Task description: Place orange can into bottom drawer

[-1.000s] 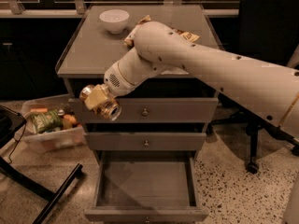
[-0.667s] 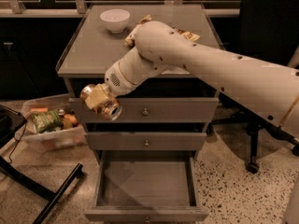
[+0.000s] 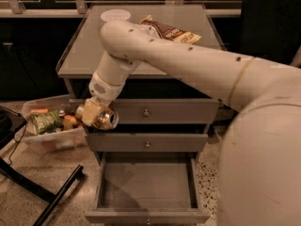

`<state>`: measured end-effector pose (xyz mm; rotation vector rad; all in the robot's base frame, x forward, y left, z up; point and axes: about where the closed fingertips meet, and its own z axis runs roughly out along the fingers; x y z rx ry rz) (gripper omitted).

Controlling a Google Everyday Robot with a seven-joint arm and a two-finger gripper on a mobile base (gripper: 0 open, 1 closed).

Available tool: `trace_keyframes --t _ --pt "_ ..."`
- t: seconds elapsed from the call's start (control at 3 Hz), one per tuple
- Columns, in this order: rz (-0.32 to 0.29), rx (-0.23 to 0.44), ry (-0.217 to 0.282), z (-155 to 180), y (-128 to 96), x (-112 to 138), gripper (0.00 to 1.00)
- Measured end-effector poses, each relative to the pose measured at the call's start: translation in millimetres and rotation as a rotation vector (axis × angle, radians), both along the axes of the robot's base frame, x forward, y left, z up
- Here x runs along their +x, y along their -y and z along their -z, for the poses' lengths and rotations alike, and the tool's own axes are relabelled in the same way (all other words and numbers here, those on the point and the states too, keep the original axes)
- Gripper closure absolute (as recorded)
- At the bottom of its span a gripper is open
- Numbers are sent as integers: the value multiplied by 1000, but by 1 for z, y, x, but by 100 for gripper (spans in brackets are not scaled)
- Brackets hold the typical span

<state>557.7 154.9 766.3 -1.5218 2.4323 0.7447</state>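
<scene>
My gripper (image 3: 96,115) hangs in front of the cabinet's left side, level with the top drawer, and is shut on the orange can (image 3: 104,118), which lies sideways with its silver end facing out. The bottom drawer (image 3: 146,214) is pulled open below, a shallow grey box with nothing visible inside. The can is above and to the left of the drawer's opening.
Two shut grey drawers (image 3: 146,112) sit above the open one. On the cabinet top are a white bowl (image 3: 115,15) and a brown snack bag (image 3: 171,31). A clear bin of groceries (image 3: 47,126) stands on the floor at left, beside black chair legs (image 3: 56,197).
The arm has lowered and the can now sits further down, near the gap between the top and middle drawers. The view has not shifted.
</scene>
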Motion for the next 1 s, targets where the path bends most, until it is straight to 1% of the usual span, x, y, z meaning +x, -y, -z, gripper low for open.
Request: trace_keyframes --t 0.33,0.67,1.0 --pt "-69 -257 -4 47 34 -9 100" --pt "-28 -439 25 83 89 -23 100" --pt "73 -519 62 132 142 -26 100"
